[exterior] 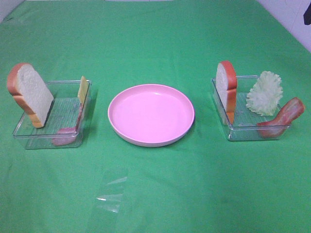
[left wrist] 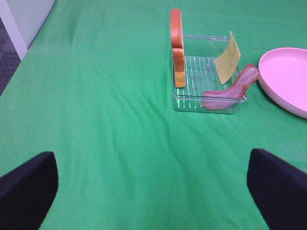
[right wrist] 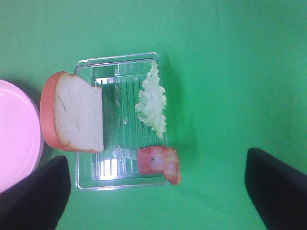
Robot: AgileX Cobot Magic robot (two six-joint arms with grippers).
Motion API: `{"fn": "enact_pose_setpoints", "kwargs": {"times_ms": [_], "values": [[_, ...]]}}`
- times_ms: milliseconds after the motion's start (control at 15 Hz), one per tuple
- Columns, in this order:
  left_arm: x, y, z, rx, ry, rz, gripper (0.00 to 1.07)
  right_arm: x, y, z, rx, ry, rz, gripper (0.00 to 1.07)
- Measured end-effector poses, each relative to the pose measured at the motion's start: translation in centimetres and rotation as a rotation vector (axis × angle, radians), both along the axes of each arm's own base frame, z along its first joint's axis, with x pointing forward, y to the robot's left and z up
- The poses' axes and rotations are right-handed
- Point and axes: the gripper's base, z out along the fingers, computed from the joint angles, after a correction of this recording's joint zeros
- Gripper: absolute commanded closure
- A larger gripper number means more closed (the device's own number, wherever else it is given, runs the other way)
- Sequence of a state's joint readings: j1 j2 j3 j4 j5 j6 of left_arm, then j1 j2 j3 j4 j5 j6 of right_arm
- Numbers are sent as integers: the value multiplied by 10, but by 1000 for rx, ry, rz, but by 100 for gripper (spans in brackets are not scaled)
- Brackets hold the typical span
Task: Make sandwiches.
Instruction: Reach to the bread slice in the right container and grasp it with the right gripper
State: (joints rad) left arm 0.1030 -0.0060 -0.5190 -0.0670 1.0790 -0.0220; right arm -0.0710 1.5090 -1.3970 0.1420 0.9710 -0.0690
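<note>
Nothing is assembled yet, so the task stands at its very start. The round pink plastic plate (exterior: 150, 114) sits bare in the middle of the green cloth-covered worktop (exterior: 155, 43), and no sandwiches exist so far; their parts lie sorted in two trays on either side of the plate.

In the clear plastic tray on the left (exterior: 29, 141), a white toy bread slice with orange-brown crust (exterior: 31, 94) stands on edge. A thin yellow cheese square (exterior: 83, 90) leans at the wall nearest the plate, and a reddish-pink bacon strip (exterior: 63, 137) lies at the near corner.

In the clear plastic tray on the right (exterior: 243, 133), a second crusted white bread slice (exterior: 226, 92) stands upright at the plate side. A pale green ruffled lettuce leaf (exterior: 265, 93) and another reddish bacon strip (exterior: 282, 119) sit at the far side, the bacon draped over the rim. A scrap of clear film (exterior: 109, 191) lies on the cloth in front of the plate.

Both arms' jaws are spread wide and hold nothing, each hanging back from its own tray; neither shows in the high view.

Every step is left, judging from this: a bread base onto the plate, the fillings stacked, then the second slice on top.
</note>
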Motion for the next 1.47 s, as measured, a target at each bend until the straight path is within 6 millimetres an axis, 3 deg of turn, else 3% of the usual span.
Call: {"fn": "enact_pose_setpoints", "kwargs": {"times_ms": [133,200,267,533,867,1400,1467], "values": [[0,0,0,0,0,0,7,9,21,-7,-35,24,74,11],[0,0,0,0,0,0,7,15,53,-20,-68,63,142,11],[0,0,0,0,0,0,7,17,69,-28,-82,85,172,11],[0,0,0,0,0,0,7,31,117,-35,-96,121,227,11],[0,0,0,0,0,0,7,64,131,-52,-141,239,206,11],[0,0,0,0,0,0,7,90,139,-108,-164,356,148,11],[0,0,0,0,0,0,7,96,141,-124,-162,370,138,11]]}}
